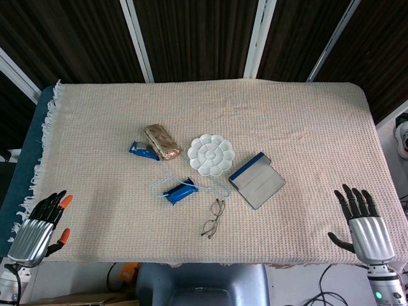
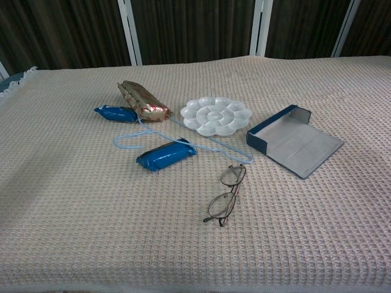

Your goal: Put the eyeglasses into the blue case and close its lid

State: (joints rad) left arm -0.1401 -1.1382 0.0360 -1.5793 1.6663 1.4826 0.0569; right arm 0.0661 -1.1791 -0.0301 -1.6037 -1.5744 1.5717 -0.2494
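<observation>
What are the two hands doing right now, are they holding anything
Left hand: fingers partly curled, holding nothing, hovering over the table's near left edge.
Right hand: open, fingers spread, holding nothing, well clear of the eyeglasses.

Left hand [image 1: 38,228] and right hand [image 1: 365,226] hover apart over the near edge, fingers spread, holding nothing.

Bright, even light; soft shadows
</observation>
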